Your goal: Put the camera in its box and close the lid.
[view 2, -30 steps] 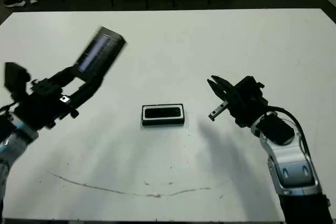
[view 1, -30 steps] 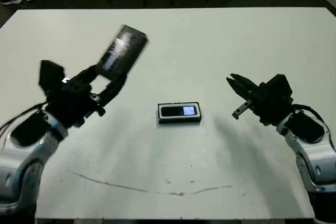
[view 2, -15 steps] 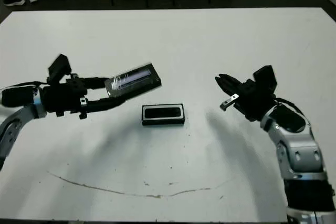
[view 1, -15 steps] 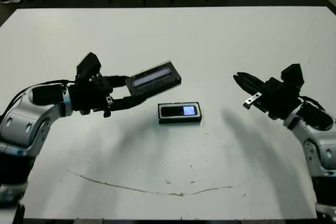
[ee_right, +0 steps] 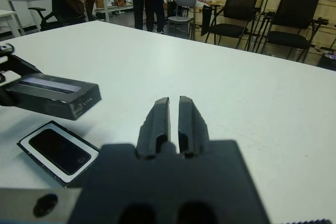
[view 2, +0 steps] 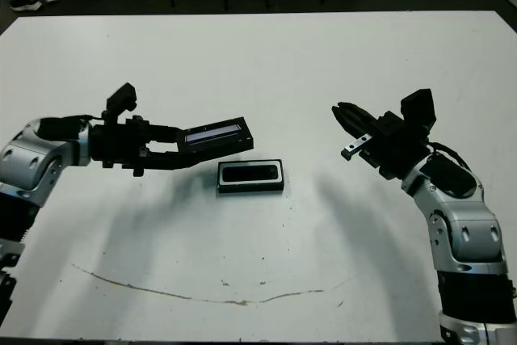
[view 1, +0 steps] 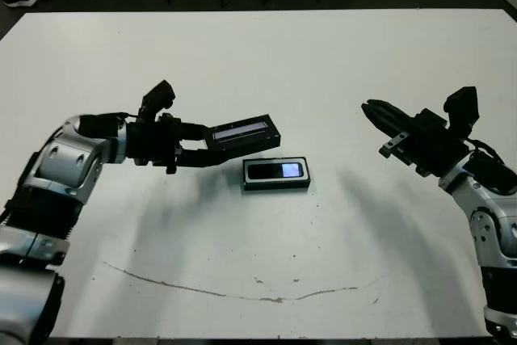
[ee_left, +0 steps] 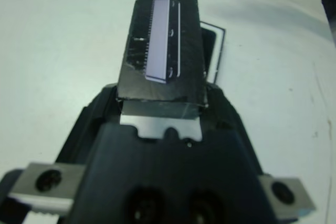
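The slim black bar-shaped camera (view 1: 276, 171) is already lying in its white-lined black box (view 1: 247, 184), mid-frame on the white worktop (view 1: 323, 70). The left gripper (view 1: 212, 145) is gripping the flat black lid (view 1: 244, 132) just above-left of it; closing remains. The right gripper (view 1: 373, 108) is hovering empty, fingers nearly together.

The table (view 1: 266, 54) is white, marked near its front edge by a thin dark, wavering line; the lid (view 1: 244, 132) is black with a pale silvery strip along its face; the box (view 1: 276, 174) is black outside with a white lining showing as a border; the camera (view 1: 275, 171) inside it is black all over; the left gripper (view 1: 194, 145) and right gripper (view 1: 373, 110) have black fingers, on arms of silver-grey shell.
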Controlling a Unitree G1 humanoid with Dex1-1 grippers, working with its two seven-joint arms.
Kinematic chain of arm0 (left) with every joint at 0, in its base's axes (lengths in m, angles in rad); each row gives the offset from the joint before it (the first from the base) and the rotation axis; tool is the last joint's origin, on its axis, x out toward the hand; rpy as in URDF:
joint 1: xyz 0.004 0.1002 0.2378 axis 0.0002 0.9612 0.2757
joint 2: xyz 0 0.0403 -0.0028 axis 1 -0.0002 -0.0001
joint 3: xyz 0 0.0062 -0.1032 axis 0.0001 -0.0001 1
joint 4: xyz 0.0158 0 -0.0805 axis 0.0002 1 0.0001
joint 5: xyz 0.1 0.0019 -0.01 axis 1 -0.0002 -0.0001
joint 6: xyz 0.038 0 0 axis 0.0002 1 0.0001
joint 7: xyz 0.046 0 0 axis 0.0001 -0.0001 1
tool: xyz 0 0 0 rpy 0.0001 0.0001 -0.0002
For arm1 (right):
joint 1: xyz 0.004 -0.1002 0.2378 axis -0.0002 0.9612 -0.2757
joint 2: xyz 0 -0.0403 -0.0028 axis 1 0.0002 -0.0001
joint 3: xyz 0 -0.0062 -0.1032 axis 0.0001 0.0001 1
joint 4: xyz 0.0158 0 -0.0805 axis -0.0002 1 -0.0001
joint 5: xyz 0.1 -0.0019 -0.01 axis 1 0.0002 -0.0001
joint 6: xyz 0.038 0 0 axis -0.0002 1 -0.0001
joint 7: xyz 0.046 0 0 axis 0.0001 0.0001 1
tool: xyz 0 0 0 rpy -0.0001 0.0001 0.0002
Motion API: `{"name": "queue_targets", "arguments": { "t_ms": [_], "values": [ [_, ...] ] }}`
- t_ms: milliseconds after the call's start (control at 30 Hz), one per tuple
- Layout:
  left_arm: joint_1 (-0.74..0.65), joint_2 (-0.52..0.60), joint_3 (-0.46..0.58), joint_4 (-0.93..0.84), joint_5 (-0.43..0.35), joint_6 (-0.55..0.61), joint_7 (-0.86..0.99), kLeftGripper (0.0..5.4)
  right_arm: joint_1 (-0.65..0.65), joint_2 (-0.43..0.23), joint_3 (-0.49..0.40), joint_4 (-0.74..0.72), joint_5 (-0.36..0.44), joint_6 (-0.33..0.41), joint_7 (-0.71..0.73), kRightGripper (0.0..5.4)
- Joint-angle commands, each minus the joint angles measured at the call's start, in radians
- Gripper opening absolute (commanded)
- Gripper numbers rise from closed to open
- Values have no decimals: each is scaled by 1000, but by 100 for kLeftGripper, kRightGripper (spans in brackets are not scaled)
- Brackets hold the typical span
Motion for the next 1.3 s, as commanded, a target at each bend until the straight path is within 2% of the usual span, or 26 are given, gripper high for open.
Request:
{"name": "queue_targets", "arguments": {
  "t_ms": [33, 433, 1300],
  "values": [
    [-21, -20, 0, 90, 27, -34, -18, 261, 18, -12, 4, -15, 1, 37, -4, 0],
    [-99, -97, 10, 326, 42, -31, -121, 261, 26, -20, 11, -45, -4, 46, 8, 0],
    [-125, -175, -28, 447, 109, -87, -321, 261, 33, -46, 12, -68, -27, 41, 14, 0]
  ]
}}
